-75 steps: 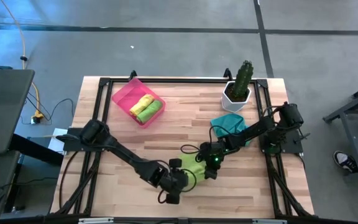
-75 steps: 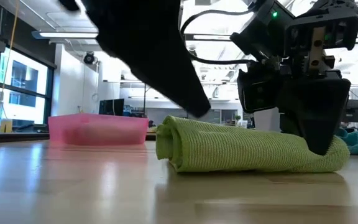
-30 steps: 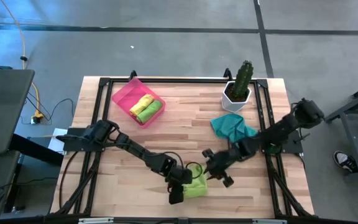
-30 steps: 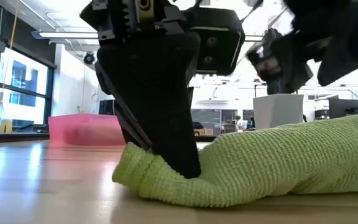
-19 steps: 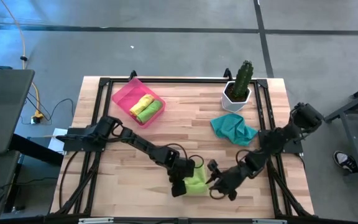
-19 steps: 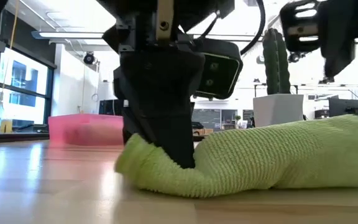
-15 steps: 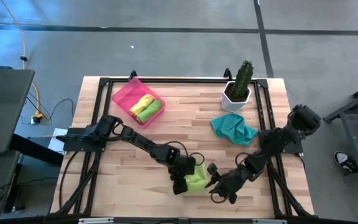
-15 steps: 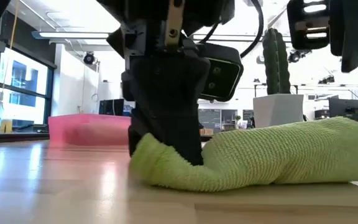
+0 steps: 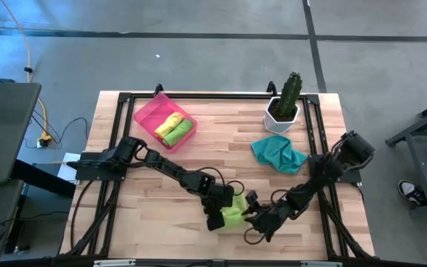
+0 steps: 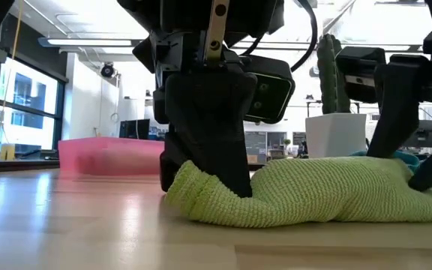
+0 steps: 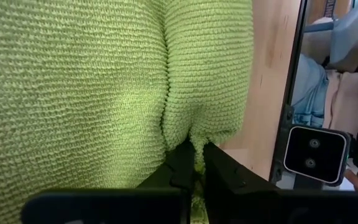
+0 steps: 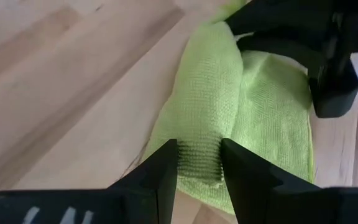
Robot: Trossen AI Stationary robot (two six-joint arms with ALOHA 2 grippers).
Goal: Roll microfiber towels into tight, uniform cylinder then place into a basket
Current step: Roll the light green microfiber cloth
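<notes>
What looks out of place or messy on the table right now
The teal towel lies crumpled and unrolled near the cactus pot, while two rolled towels already sit in the pink basket. The lime green towel near the front edge is a lumpy, uneven roll, pinched by the left gripper.

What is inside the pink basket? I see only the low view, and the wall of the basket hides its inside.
Observer: Two rolled towels lie side by side in the pink basket, a yellow towel and a green towel.
Operator: Which arm pinches the lime towel in front?
Observer: The left tool. It is shut on a fold of the lime towel.
Operator: And the right one?
Observer: The right tool is at the other end, with a ridge of the same towel between its fingers.
</notes>
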